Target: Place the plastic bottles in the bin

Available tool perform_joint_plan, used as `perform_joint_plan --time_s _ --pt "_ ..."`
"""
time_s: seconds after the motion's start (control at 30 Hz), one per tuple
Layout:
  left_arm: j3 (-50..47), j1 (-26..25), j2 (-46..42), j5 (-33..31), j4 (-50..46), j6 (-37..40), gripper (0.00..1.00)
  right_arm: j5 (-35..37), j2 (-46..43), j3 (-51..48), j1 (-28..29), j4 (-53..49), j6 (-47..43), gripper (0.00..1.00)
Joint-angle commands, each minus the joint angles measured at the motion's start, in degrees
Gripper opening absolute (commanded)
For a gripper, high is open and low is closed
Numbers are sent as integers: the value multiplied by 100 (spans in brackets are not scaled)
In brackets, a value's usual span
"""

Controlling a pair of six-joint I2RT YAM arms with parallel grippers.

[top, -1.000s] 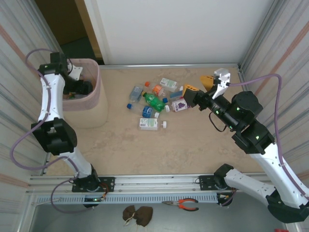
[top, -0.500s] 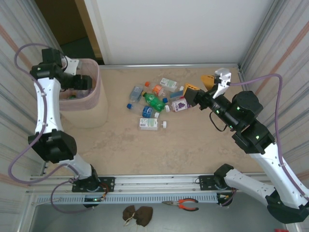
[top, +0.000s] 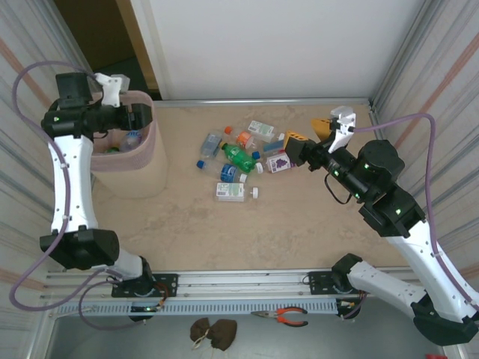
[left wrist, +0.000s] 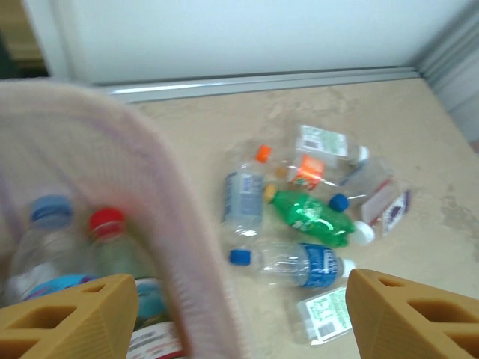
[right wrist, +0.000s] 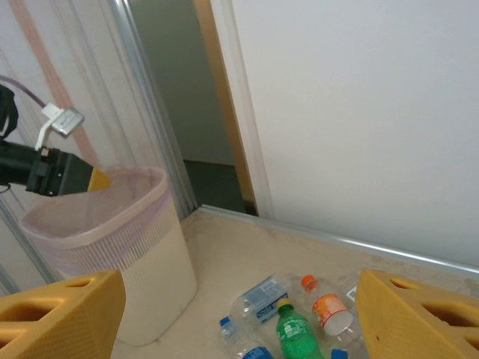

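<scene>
One bin (top: 142, 176), roughly eight bottles (top: 239, 158) outside it

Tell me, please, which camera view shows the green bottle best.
The left wrist view: the green bottle lies whole and close, if slightly blurred. The top view shows the bottle whole but small; the right wrist view cuts off its lower part at the picture's edge.

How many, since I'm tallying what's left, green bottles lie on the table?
1: the green bottle lies near the middle of the table, toward its far edge. Others may be hidden in the bin.
</scene>
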Motion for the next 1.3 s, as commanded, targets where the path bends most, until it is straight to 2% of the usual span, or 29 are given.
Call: perform_joint_plan --time_s 0.0,0.37,0.7,0.8,0.97,1.13,1.27 --pt "-112 -474 -274 383 465 219 74 13 -76 183 -56 -13 23 79" --pt "-265 -2988 -63 -415 302 2346 73 83 -182 116 -56 -44 116 79" --pt "-19 -4823 1326 -1896 -119 3364 74 198 -287 155 -66 -146 109 79" --pt "81 -5216 1830 -2359 -245 3582 74 222 -296 209 -65 -209 81 79" --pt "441 -5590 2760 -2834 -478 3588 74 275 -357 228 -65 -256 53 79" --pt "890 -5818 3689 -3372 -661 3409 74 312 -375 234 -76 -288 19 79" --pt "1269 -5901 4253 -3530 -736 3225 76 302 -334 258 -84 -308 -21 79"
